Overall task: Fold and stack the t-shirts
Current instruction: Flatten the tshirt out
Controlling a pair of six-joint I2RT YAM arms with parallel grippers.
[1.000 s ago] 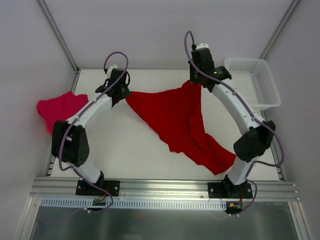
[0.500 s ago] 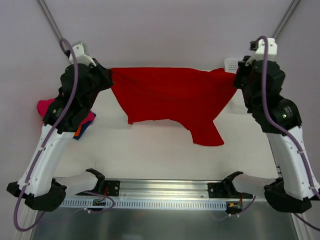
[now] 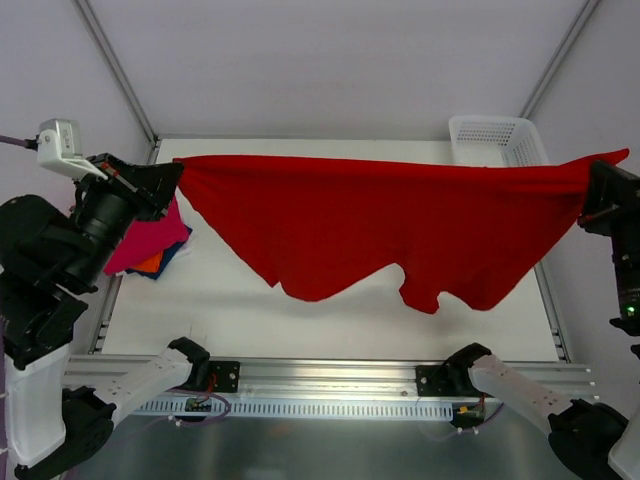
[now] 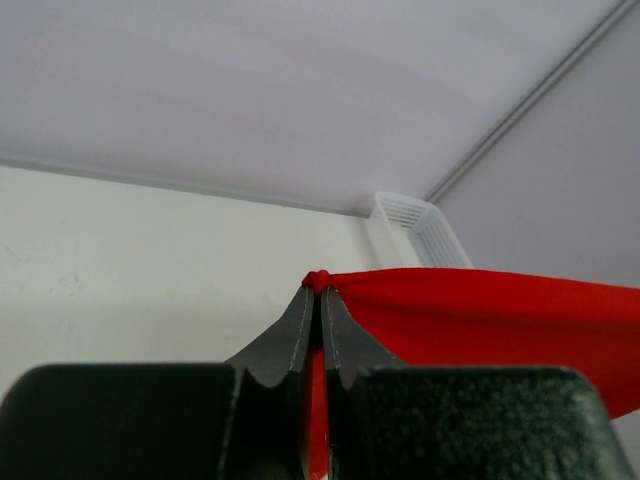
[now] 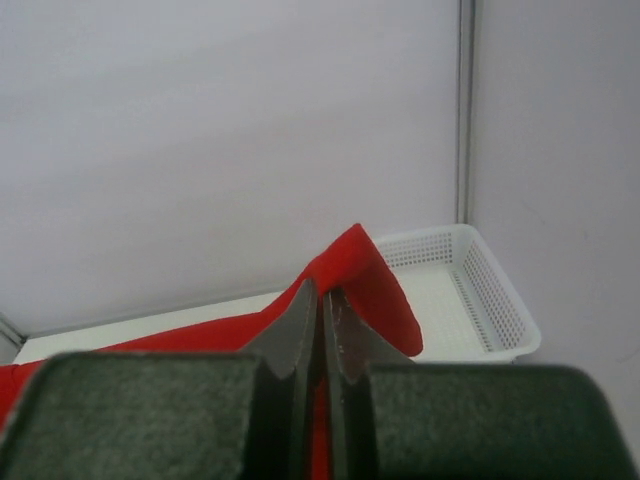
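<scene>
The large bright red t-shirt [image 3: 380,225] hangs stretched taut in the air across the whole table, held by its two upper corners. My left gripper [image 3: 176,168] is shut on its left corner, seen in the left wrist view [image 4: 320,282] with cloth pinched between the fingers. My right gripper [image 3: 592,178] is shut on its right corner, seen in the right wrist view [image 5: 322,290] with a red flap [image 5: 375,275] poking past the tips. A magenta-pink t-shirt [image 3: 150,240] lies at the left table edge on top of orange [image 3: 150,264] and dark blue [image 3: 170,256] cloth.
A white plastic mesh basket [image 3: 495,138] stands at the back right corner, partly behind the red shirt; it also shows in the right wrist view [image 5: 470,290] and the left wrist view [image 4: 415,230]. Both arms are raised high at the table's sides.
Both grippers have lifted and pulled apart, stretching the red shirt from a crumpled heap on the table into a wide taut span in the air. The orange and blue edge of the pile at left came into view.
</scene>
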